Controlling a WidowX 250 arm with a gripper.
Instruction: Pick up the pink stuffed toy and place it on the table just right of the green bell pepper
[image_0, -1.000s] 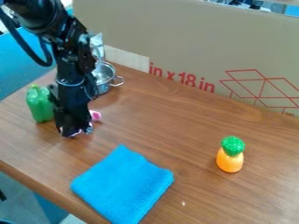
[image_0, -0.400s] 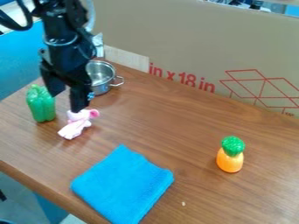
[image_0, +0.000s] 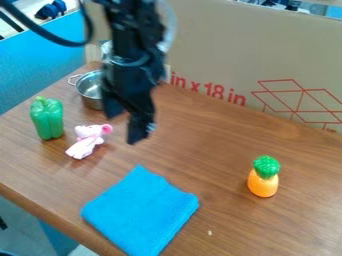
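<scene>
Black two-finger claw (image_0: 126, 124), left of centre, upper half of the frame. Hangs at a slant on its black jointed arm (image_0: 133, 37). Fingers apart; nothing seen between them.

Nearest, to the left and a little lower: small pink soft-looking toy figure (image_0: 85, 142), rounded head and ear toward upper right, pale body trailing to lower left. Lies on the brown wood-grain surface (image_0: 220, 135); claw not touching it. Likely light and limp, gives under a squeeze, little risk of breaking. Best hold: across the body just below the head; the trailing end may fold or slip.

Container: shiny metal pot (image_0: 88, 95), upper left, beyond the toy, loop handle on its left side. Right part behind the claw; contents, if any, cannot be told.

Farther out: glossy green plastic-looking bell pepper (image_0: 47, 120), upright, left of the toy. Folded bright-blue cloth (image_0: 141, 212), lower left of centre. Orange pineapple-shaped toy with green top (image_0: 263, 182), upright, right side. Brown cardboard panel (image_0: 220, 50) behind.
</scene>
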